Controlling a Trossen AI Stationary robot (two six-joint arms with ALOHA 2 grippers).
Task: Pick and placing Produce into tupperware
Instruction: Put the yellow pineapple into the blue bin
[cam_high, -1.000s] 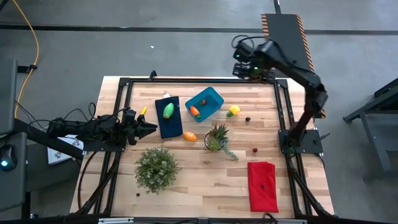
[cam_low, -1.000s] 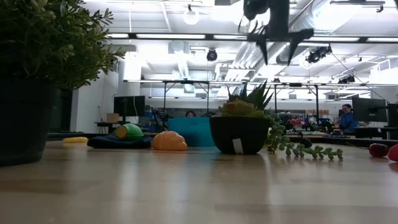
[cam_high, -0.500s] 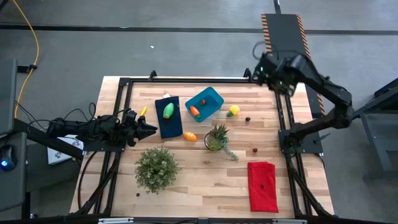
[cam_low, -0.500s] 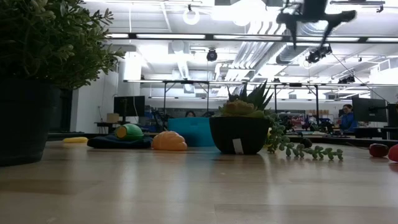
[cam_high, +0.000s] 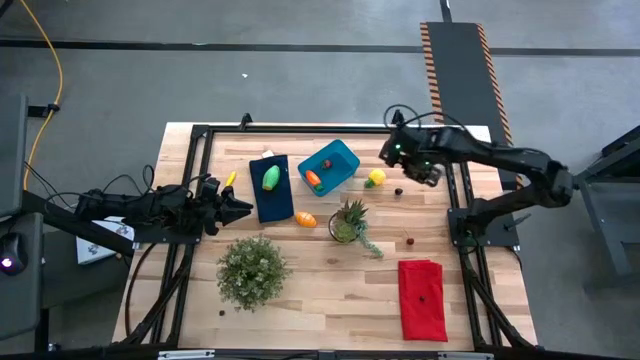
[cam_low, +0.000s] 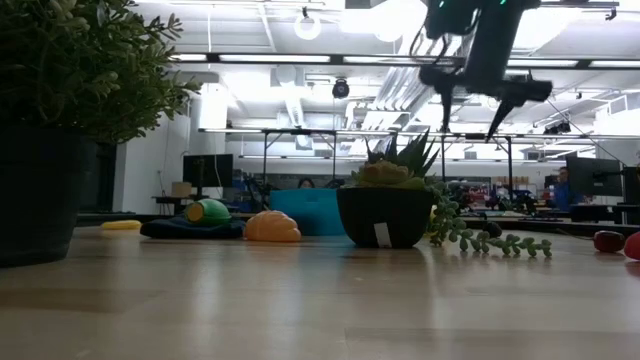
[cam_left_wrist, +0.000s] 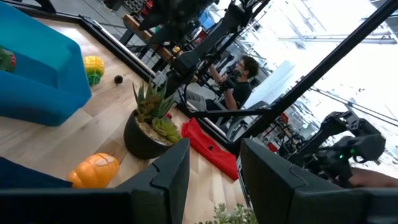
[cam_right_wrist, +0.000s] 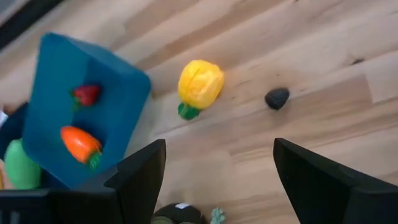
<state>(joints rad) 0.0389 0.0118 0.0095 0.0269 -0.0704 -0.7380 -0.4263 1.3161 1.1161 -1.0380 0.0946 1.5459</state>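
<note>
Wooden bench (cam_high: 330, 290): right gripper (cam_high: 392, 152), fingers spread wide and empty, has swung back from beyond the far edge to above the yellow lemon (cam_high: 376, 177), just beside the blue tupperware (cam_high: 345, 155); left gripper (cam_high: 243, 208) waits, slightly parted.

Tupperware (cam_high: 331, 163): bright blue. Lemon (cam_right_wrist: 199, 84): yellow, green tip. Carrot (cam_right_wrist: 79, 144): orange. Oval (cam_high: 271, 177): green. Cloth (cam_high: 421, 298): red. Bench (cam_high: 320, 290): light wood planks.

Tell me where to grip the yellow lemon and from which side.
Grip the lemon across its rounded yellow body, coming straight down from above. It lies alone on bare wood beside the tub, green tip showing, and the open right gripper hangs almost over it.
</note>
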